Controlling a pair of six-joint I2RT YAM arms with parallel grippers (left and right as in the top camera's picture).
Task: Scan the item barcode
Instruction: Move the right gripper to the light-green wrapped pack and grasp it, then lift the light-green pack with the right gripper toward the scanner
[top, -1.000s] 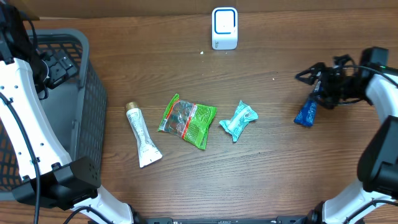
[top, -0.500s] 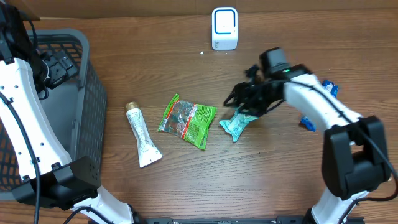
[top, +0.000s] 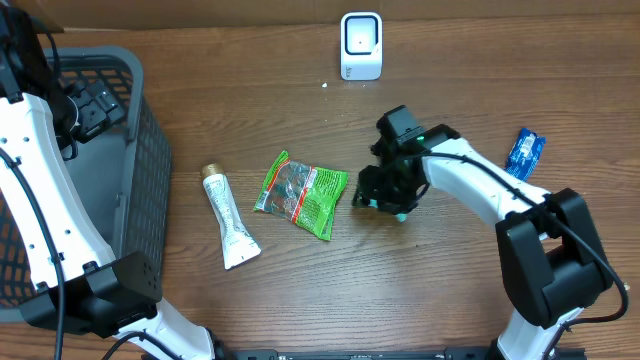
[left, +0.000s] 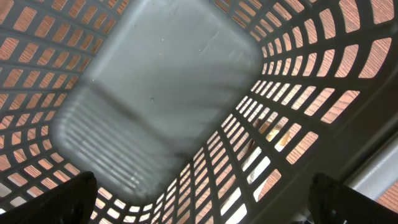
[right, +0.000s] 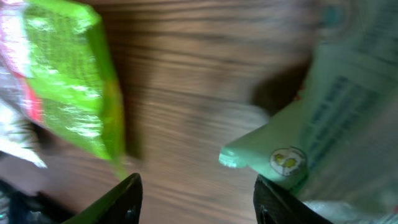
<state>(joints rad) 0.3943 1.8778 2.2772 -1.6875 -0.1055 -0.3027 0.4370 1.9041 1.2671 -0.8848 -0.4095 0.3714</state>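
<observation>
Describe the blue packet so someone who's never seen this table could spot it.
Start at the white scanner at the table's far edge, then look right and nearer. A small packet lies alone there. It's blue, unlike the green packet mid-table.

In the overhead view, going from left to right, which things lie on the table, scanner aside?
Grey basket → white tube → green snack packet → teal packet under the right claw → blue packet.

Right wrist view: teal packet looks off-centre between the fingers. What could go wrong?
1. The teal packet lies against one side of the right gripper, not centred, so a close may catch only its corner and let it slip.
2. The green packet lies nearby and could get nudged.
</observation>
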